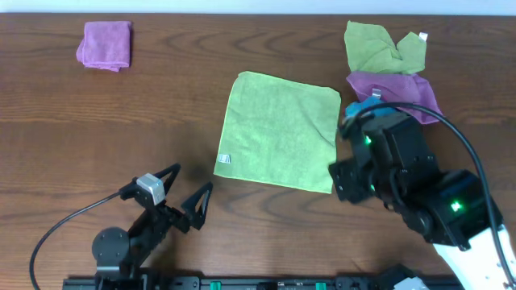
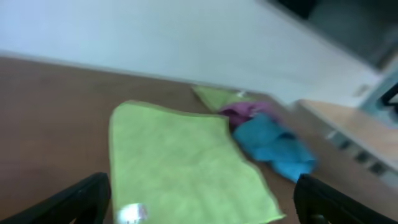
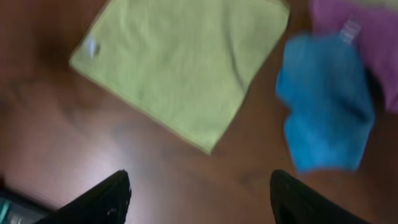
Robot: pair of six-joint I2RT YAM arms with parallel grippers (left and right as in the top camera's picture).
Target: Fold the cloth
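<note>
Green cloth (image 1: 278, 133), one, flat and unfolded on table (image 1: 121, 121); left gripper (image 1: 194, 176) spread wide and right gripper (image 3: 199, 199) part open, both holding nothing.

Bare table (image 1: 161, 121) lies left of the green cloth (image 1: 278, 129); crumpled cloths (image 1: 391, 80) crowd its right edge.
</note>
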